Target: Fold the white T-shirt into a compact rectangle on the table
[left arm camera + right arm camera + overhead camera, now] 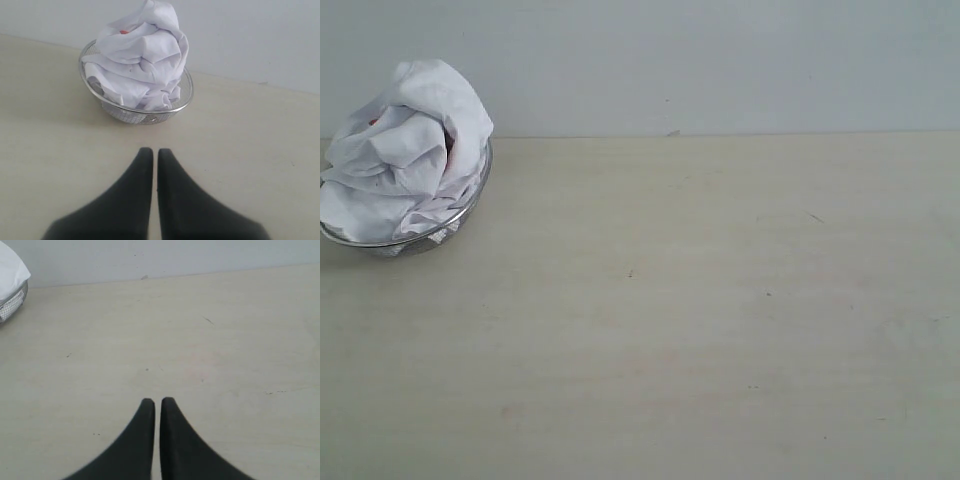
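The black left gripper [151,152] and right gripper [157,402] are seen pressed together, nothing pinched, above the pale beige wood-grain table [720,300]; farther back, at its far left, the crumpled white T-shirt [405,150] is heaped in a silver wire-mesh bowl [440,236].

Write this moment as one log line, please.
white T-shirt bunched in mesh bowl | left tool shut, empty | right tool shut, empty | folding not begun

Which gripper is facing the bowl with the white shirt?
The left gripper: the mesh bowl holding the white T-shirt sits straight ahead of its shut fingertips. The right gripper sees that bowl only at its view's edge.
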Available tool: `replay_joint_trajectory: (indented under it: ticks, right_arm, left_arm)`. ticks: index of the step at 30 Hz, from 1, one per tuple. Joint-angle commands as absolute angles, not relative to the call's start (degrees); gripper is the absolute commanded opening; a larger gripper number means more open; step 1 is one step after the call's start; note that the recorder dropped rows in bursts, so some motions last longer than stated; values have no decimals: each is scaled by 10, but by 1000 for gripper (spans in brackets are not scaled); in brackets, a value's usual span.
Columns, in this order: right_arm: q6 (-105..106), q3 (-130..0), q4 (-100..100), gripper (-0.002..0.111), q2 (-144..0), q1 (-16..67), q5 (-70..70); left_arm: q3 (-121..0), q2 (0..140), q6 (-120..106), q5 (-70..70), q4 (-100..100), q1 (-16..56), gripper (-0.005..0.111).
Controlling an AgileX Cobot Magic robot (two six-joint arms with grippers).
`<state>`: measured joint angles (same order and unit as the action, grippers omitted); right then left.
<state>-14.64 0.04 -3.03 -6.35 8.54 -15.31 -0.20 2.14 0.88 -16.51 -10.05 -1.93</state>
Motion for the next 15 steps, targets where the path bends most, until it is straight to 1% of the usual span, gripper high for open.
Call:
replay_joint_trajectory:
  ticks: [1,3,7,9,10,11,15]
  right_arm:
    - [-145,0,-33,0,-59,85,-151]
    - [-145,0,-33,0,-59,85,-151]
    - [-145,0,-33,0,-59,85,-151]
    - [-145,0,-33,0,-59,85,-151]
    - [-145,0,-33,0,-59,85,-151]
    - [-145,0,-33,0,-59,85,-151]
    - [-145,0,-33,0,-59,85,-151]
  left_arm:
    - [-23,22,7,-188,-115,-16,4]
    - [-53,22,7,-199,-118,-16,4]
    - [-153,22,7,-207,-155,-16,4]
    - [-207,22,7,-259,-170,-16,4]
    - [-236,22,7,-314,-174,-15,4]
    - [-245,22,7,-328,-178,-15,4]
    - [-254,22,5,-245,-191,-15,4]
